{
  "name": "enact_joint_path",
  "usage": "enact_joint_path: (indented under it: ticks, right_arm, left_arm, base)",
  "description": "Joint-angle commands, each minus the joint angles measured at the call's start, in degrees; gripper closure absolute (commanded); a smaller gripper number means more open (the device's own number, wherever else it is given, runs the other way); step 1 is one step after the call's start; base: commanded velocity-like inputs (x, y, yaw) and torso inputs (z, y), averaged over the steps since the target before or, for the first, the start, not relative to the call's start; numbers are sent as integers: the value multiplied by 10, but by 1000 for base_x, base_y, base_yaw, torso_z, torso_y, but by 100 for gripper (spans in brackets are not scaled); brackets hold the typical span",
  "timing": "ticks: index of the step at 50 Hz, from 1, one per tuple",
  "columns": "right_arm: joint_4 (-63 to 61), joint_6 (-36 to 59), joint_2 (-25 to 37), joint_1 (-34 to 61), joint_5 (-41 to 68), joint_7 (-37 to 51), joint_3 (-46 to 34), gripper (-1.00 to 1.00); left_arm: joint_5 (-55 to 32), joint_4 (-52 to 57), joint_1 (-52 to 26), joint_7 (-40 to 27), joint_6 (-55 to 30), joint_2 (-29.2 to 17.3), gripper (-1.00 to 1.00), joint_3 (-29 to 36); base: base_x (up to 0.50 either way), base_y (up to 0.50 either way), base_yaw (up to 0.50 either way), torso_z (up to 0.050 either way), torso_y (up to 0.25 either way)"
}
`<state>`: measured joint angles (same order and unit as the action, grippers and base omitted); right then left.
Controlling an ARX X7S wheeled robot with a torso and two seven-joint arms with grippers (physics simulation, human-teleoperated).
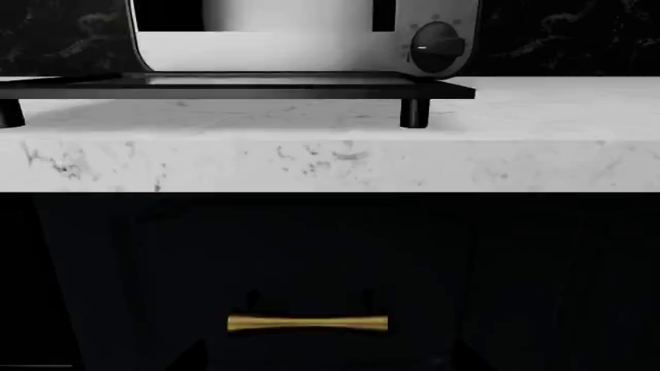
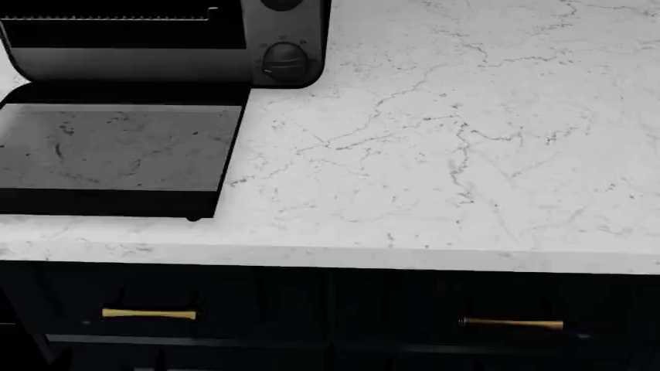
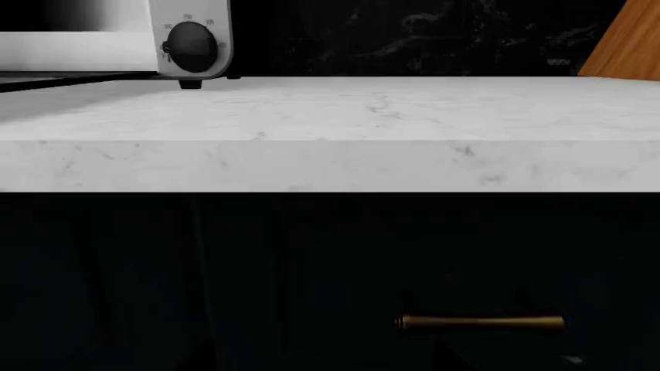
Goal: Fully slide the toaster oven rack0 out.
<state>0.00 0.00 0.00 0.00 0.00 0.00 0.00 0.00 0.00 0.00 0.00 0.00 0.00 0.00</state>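
Observation:
The toaster oven (image 2: pixel 124 58) stands at the counter's back left, a dark grey box with round black dials (image 2: pixel 284 58) on its front panel. Its glass door (image 2: pixel 113 147) is dropped open and lies flat toward the counter's front. A thin rack edge (image 2: pixel 113 17) shows inside the dark cavity. The oven also shows in the left wrist view (image 1: pixel 268 50) and the right wrist view (image 3: pixel 191 46). The tips of both grippers show faintly at the bottom edge of the head view. Both wrist cameras sit just above counter height, facing the dark cabinet front. My left gripper (image 1: pixel 328 365) and right gripper (image 3: pixel 392 365) are only faint dark shapes there.
The white marble counter (image 2: pixel 433 154) runs to the right of the oven. Dark drawers below carry brass handles (image 2: pixel 147 314) (image 2: pixel 512 324), also seen in the wrist views (image 1: pixel 307 323) (image 3: pixel 481 322). A wooden board (image 3: pixel 629 42) leans at the back right.

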Motion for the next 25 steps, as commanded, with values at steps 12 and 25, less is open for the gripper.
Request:
enact_joint_path:
  ticks: [12,25]
  right_arm:
    - [1,5,27,3,26,32,-33,-100]
    - [-42,55,26,1,0,44,-30,-100]
  left_arm:
    - [-41,12,4,-17,2,-27,-100,31]
    - [-29,45,8,-23,-25,-27,-100,22]
  base:
    - [0,0,0,0,0]
    - [0,0,0,0,0]
